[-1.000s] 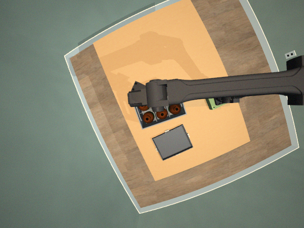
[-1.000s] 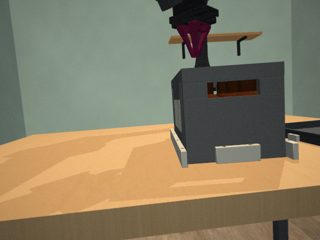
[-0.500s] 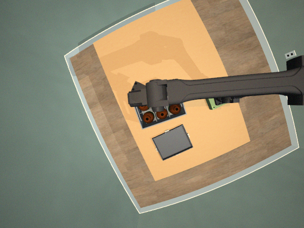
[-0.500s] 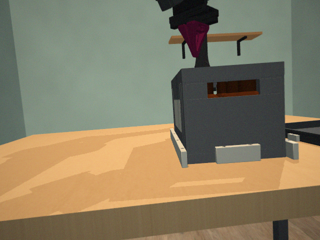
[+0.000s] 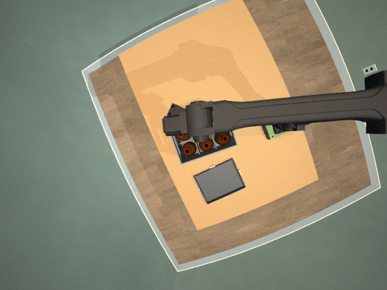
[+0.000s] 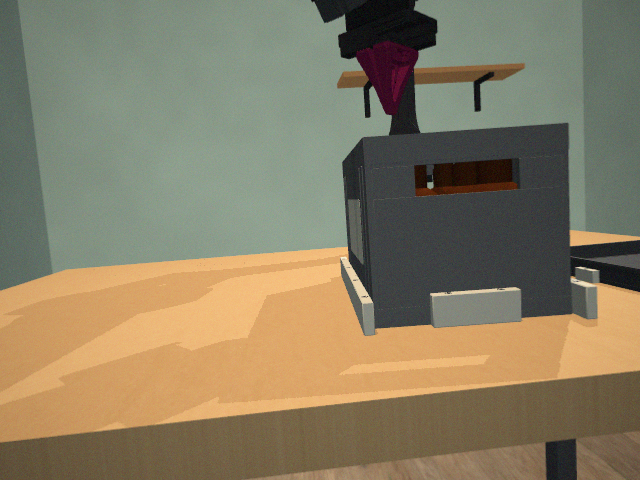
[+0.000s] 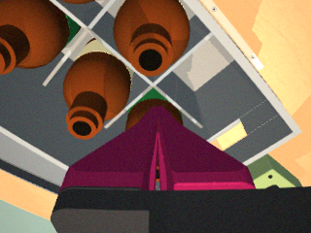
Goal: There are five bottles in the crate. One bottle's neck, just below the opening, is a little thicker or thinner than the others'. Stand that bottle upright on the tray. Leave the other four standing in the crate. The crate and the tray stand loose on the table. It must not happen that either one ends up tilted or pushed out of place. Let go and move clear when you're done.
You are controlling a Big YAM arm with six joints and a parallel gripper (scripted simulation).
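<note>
The dark grey crate point(image 5: 204, 146) stands on the wooden table and holds several brown bottles, upright in a grid of cells. In the wrist view I see four of them, such as one point(image 7: 151, 33) and another point(image 7: 91, 84). A fifth point(image 7: 154, 104) is mostly hidden behind my fingers. One cell point(image 7: 208, 72) is empty. My gripper point(image 7: 157, 116) point(image 6: 391, 105) is shut with its magenta fingers pressed together and holds nothing. It hangs point-down above the crate's top, clear of the bottles. The grey tray point(image 5: 219, 180) lies just in front of the crate and is empty.
Small grey blocks point(image 6: 474, 306) sit against the crate's foot. A green block point(image 5: 273, 131) lies under my arm to the right of the crate. A wall shelf point(image 6: 434, 74) is behind. The tray's edge point(image 6: 610, 263) shows right of the crate.
</note>
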